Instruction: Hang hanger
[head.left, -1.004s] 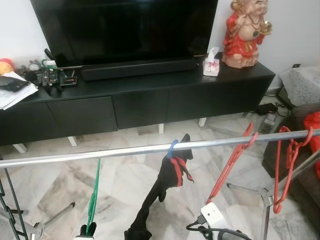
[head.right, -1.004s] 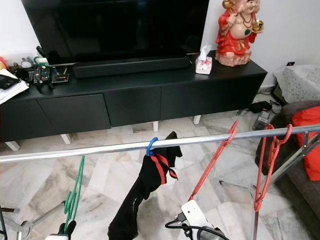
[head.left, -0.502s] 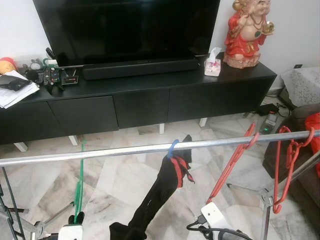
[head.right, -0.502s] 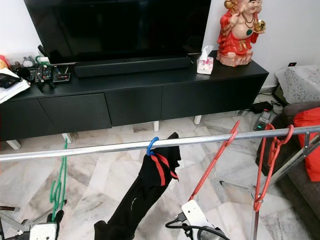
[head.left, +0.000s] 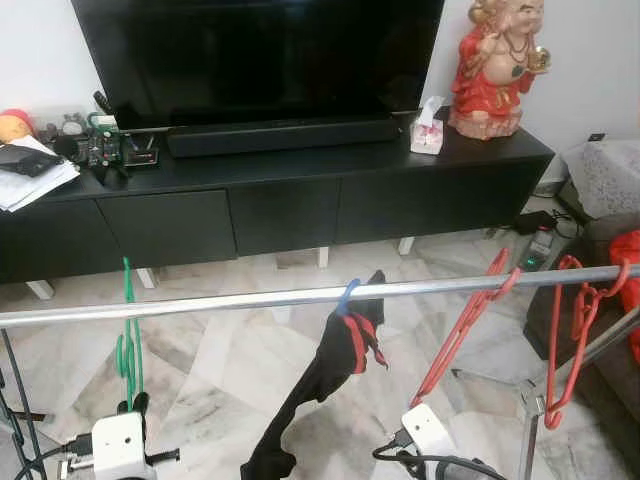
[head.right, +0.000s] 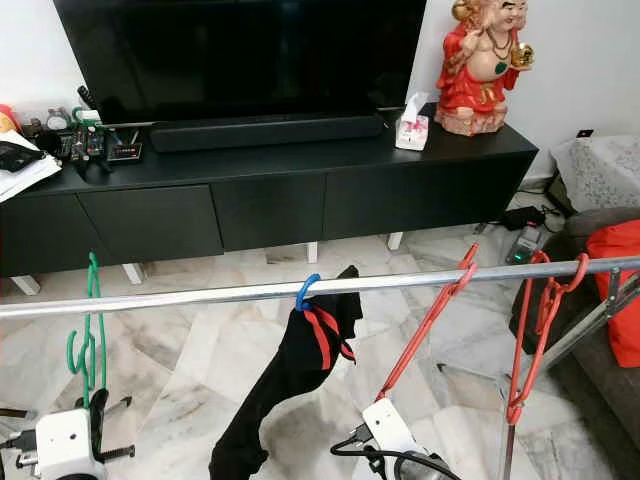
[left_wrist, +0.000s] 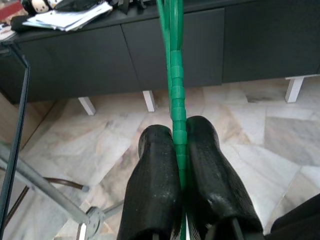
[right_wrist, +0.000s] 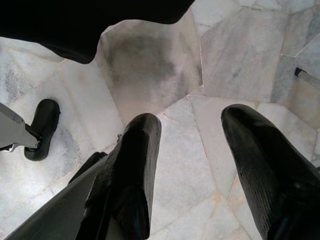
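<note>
Left gripper clamps the ribbed green plastic hanger, hook still below the shiny metal rail near its left end. Right gripper fingers spread, holding nothing, over marble floor. On the rail: black-red garment on a blue hook, red hangers rightward. Black TV cabinet behind the rail

White wall behind; long black TV cabinet across 12 o'clock on short white legs. Big dark TV on it, soundbar in front. Red figurine and tissue box at 1 o'clock, papers and clutter at 10. Marble-tile floor. Even indoor light.
</note>
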